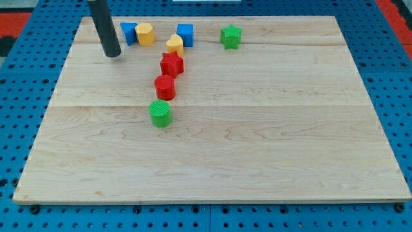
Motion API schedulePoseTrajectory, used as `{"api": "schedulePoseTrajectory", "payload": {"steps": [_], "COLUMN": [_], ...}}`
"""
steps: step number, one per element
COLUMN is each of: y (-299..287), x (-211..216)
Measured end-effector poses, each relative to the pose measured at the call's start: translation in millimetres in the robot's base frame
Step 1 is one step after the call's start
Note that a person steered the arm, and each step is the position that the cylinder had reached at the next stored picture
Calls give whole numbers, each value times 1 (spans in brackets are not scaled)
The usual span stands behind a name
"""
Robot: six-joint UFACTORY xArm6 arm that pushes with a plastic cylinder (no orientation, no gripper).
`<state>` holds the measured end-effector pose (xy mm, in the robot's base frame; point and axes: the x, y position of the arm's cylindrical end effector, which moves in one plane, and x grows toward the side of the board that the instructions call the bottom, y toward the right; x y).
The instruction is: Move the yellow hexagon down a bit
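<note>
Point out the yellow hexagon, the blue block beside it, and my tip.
yellow hexagon (146, 33), camera view, its top face.
blue block (129, 31), camera view, its visible left part.
my tip (112, 53), camera view, the rod's very end.

Wooden table (257, 161): my tip (112, 54) near top left, just left of blue block (129, 32), which touches yellow hexagon (146, 34). Rightward: yellow heart (174, 44) against blue cube (185, 34), then green star (230, 37). Below heart: red star (172, 64), red cylinder (165, 86), green cylinder (160, 113).

wooden board (257, 161) | carries eight blocks | clustered at view's top-left
</note>
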<state>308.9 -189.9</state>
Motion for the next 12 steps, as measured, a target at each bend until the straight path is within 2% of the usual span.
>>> {"api": "schedulePoseTrajectory", "payload": {"steps": [5, 6, 7, 9, 10, 11, 12], "y": [14, 52, 62, 71, 110, 91, 59], "x": [-2, -10, -31, -26, -10, -9, -28]}}
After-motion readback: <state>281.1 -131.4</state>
